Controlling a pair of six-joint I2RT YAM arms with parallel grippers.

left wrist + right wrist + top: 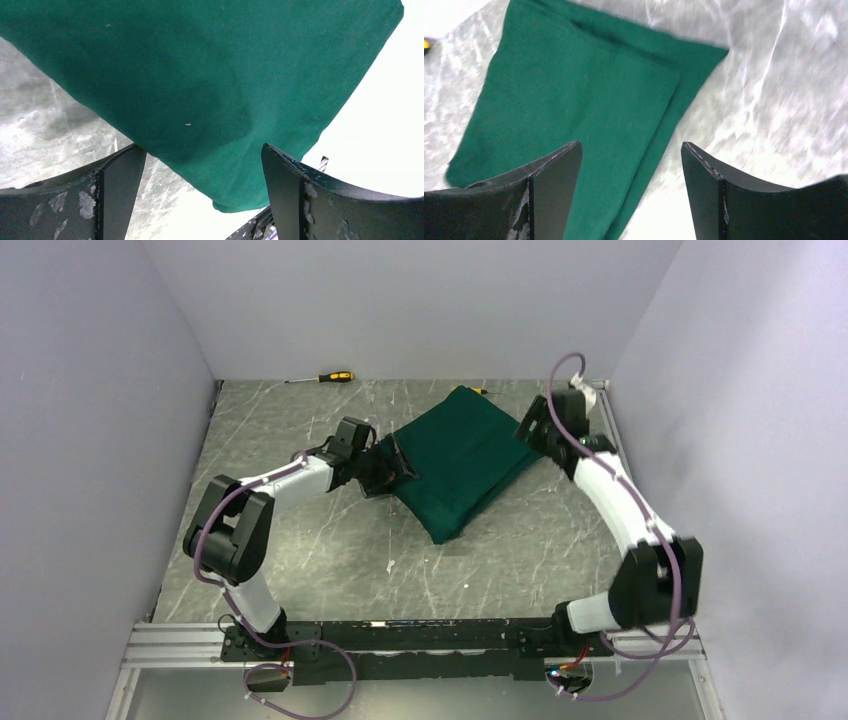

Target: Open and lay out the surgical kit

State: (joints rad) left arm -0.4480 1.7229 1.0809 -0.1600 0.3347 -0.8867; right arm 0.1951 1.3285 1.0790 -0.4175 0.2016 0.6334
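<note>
The surgical kit is a folded dark green cloth bundle (462, 458) lying diagonally in the middle of the grey marbled table. The wire-mesh tray and the steel instruments are hidden. My left gripper (395, 468) is open at the bundle's left edge; in the left wrist view the gripper (200, 147) has the green cloth (210, 75) just ahead of its spread fingers. My right gripper (530, 430) is open at the bundle's right far corner; in the right wrist view the gripper (630, 145) hovers over the layered edge of the cloth (574, 100).
A yellow-and-black screwdriver (330, 377) lies at the back wall. A small yellow tip (481, 390) shows behind the bundle's far corner. Grey walls enclose the table on the left, back and right. The arm bases stand on the rail (420, 640) at the near edge.
</note>
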